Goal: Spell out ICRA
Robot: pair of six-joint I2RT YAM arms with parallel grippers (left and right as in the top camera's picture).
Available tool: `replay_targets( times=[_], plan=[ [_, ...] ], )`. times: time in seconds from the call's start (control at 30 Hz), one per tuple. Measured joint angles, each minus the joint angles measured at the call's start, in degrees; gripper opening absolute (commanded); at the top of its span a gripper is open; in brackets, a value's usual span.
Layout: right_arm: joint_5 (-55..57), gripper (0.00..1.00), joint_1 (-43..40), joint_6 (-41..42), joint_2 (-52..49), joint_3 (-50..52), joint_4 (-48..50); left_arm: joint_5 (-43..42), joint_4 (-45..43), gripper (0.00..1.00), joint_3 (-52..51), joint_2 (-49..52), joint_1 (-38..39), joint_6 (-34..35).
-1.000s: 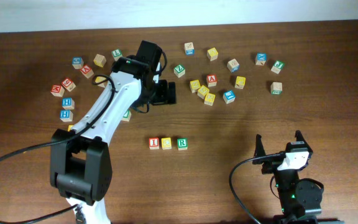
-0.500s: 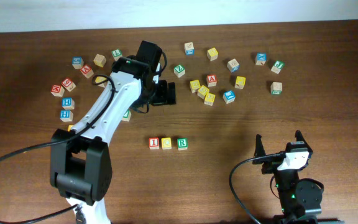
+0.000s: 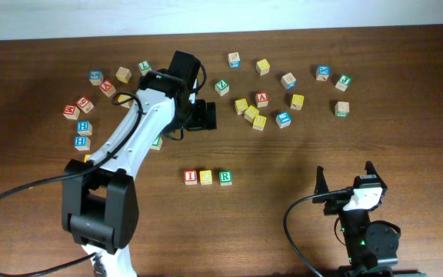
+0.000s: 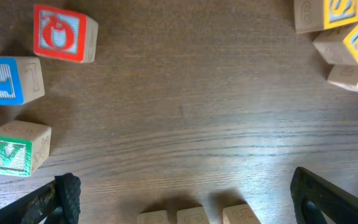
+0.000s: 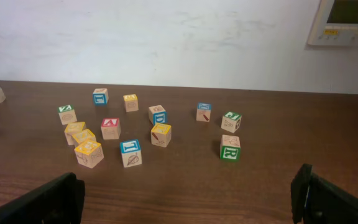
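Observation:
Three cubes stand in a row near the table's middle: red I (image 3: 191, 177), yellow C (image 3: 205, 177), green R (image 3: 225, 177). In the left wrist view their wooden sides show at the bottom edge. The red A cube (image 3: 262, 98) sits among the loose cubes at the back, also seen from the right wrist as the red A cube (image 5: 110, 127). My left gripper (image 3: 203, 115) hangs open over bare wood behind the row, nothing between its fingers (image 4: 64, 198). My right gripper (image 3: 344, 177) stands open and empty at the front right.
Loose cubes lie scattered across the back: a cluster of yellow ones (image 3: 250, 113) beside the A, blue and green ones (image 3: 323, 72) to the right, more at far left (image 3: 83, 127). A red O cube (image 4: 61, 34) and a green V cube (image 4: 14, 146) lie left of my left gripper.

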State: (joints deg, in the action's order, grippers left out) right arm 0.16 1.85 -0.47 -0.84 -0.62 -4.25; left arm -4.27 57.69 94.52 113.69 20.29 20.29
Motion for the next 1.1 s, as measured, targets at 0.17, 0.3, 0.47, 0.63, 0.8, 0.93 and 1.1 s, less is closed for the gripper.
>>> replay_targets(
  times=[0.17,0.3,0.47,0.63,0.8,0.93,1.1],
  plan=[
    [0.0,0.98,0.0,0.0,0.0,0.0,0.0,1.7,-0.1,0.99,-3.1,0.0,0.0,0.0],
    [0.0,0.98,0.0,0.0,0.0,0.0,0.0,2.3,1.2,0.99,-3.1,0.0,-3.4,0.5],
    [0.0,0.98,0.0,0.0,0.0,0.0,0.0,-2.6,3.8,0.99,-3.1,0.0,-12.1,0.2],
    [0.0,0.98,0.0,0.0,0.0,0.0,0.0,0.2,2.9,0.99,-3.1,0.0,-16.6,0.4],
    [0.0,0.98,0.0,0.0,0.0,0.0,0.0,0.4,2.3,0.99,-3.1,0.0,-23.9,1.3],
    [0.2,0.98,0.0,0.0,0.0,0.0,0.5,0.5,2.8,0.99,-3.1,0.0,-30.0,1.8],
    [-22.1,0.98,0.0,0.1,0.0,0.0,19.1,0.7,2.8,0.99,-3.1,0.0,-33.1,1.8]
  ],
)
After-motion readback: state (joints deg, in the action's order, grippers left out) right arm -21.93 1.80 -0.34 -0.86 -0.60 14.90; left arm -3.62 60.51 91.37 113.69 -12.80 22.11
